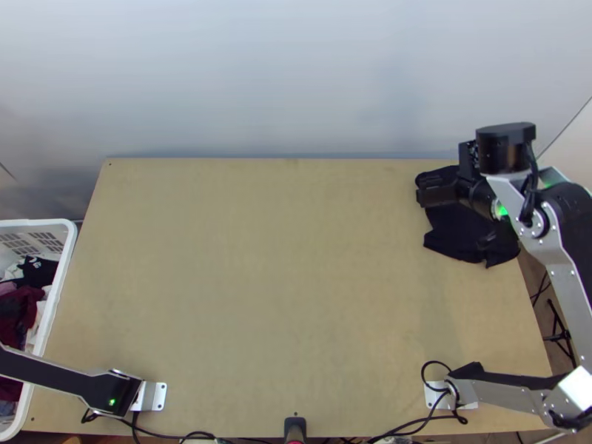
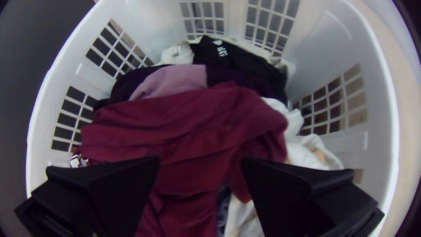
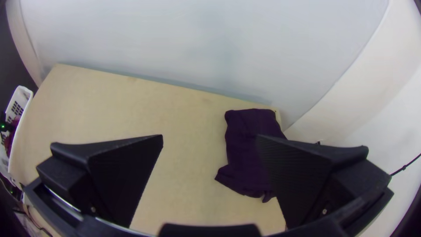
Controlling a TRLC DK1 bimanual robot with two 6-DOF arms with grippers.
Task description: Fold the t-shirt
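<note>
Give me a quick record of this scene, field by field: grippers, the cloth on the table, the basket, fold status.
Left gripper: open, over the clothes basket, holding nothing
Right gripper: open, above the table's far right part, holding nothing
Cloth on table: one dark garment, lying flat and compact near the far right corner
Basket: white, left of the table, with mixed clothes, a dark red one on top
Fold status: layers cannot be told

A white basket (image 2: 391, 114) holds clothes (image 2: 188, 127) (maroon on top).
</note>
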